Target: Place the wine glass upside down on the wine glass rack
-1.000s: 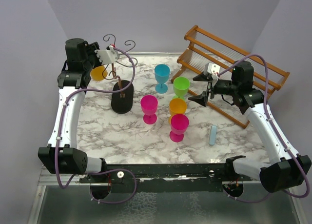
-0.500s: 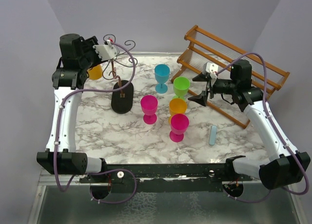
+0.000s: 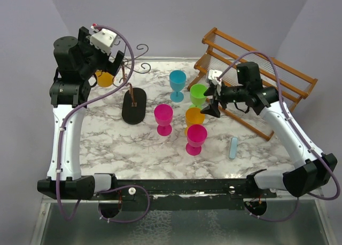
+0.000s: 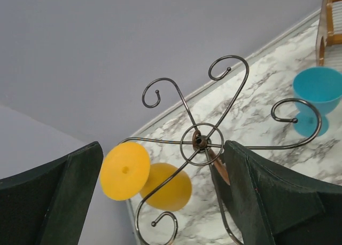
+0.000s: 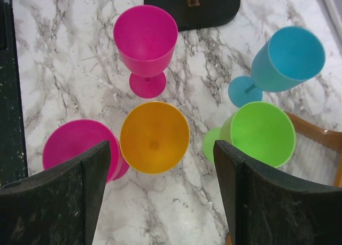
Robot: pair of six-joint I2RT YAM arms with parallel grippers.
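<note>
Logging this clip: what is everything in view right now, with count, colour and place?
wine glass rack: one, dark wire on a black oval base, rear left
hanging glass: one, orange, upside down on a rack arm
magenta glasses: two, pink, mid-table; the second stands nearer the arms
orange glass: one, orange, upright between the pink ones
green glass: one, green, behind the orange
blue glass: one, blue, rear centre
wooden rack: one, brown, rear right
small bar: one, pale blue, front right
table: one, white-grey marble
left gripper: open, above the wire rack
right gripper: open, over the standing glasses
</note>
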